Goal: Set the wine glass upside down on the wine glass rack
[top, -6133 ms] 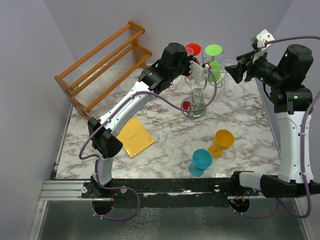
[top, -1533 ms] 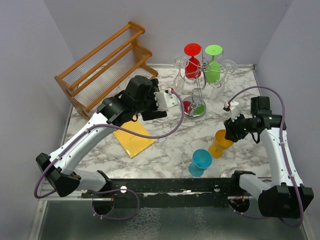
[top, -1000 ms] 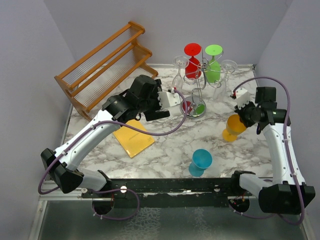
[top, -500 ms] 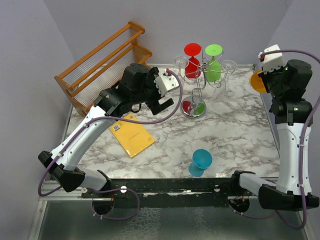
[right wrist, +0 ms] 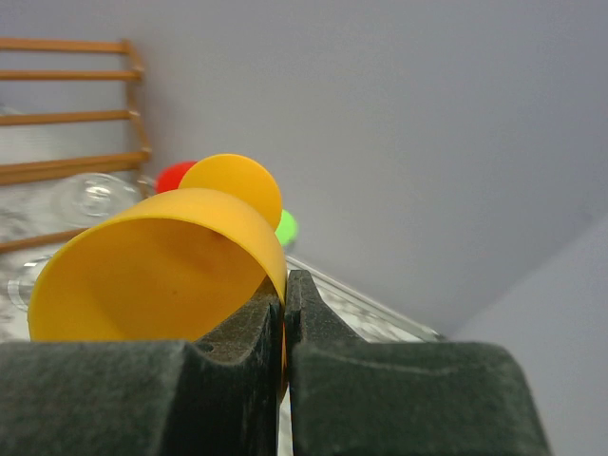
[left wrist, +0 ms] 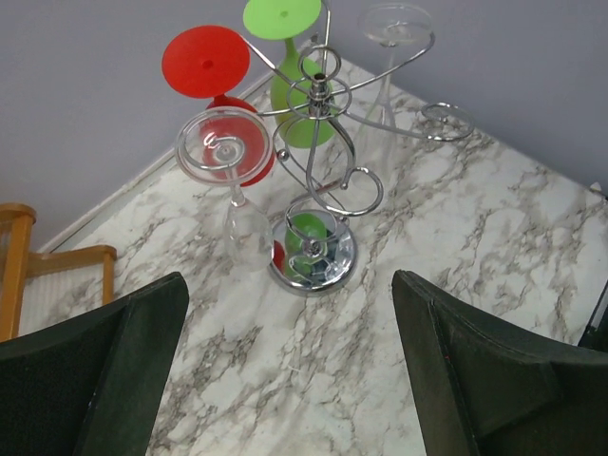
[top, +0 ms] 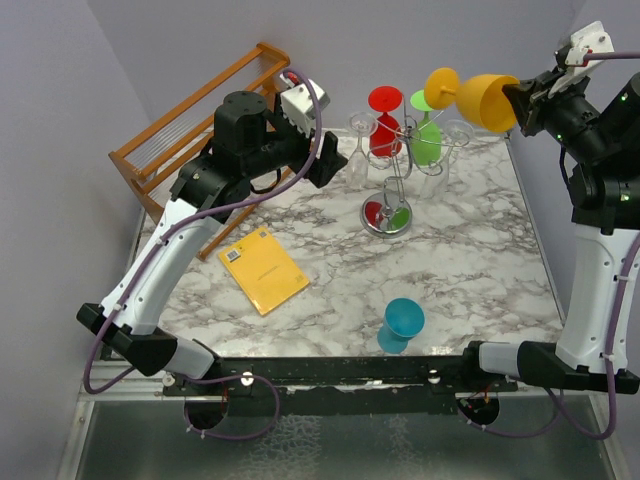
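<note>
The right hand [top: 522,103] is pressed together on the rim of the orange plastic wine glass [top: 485,100], pinching it. It holds the glass high in the air, above the far right corner of the bench [top: 480,250]. The glass lies on its side, with its round foot pointing at the silver wire rack with curly arms and a shiny round base [top: 388,218].

I think this is the carrying step, so the glass is not on the rack yet. A red glass [left wrist: 205,60], a green glass [left wrist: 281,16] and see-through ones already hang there.

Next, the glass must tip until the foot is on top. Then its stem must slide into a curly arm with nothing in it [left wrist: 446,119].

The left hand [left wrist: 288,294] is spread wide and holds nothing.
</note>
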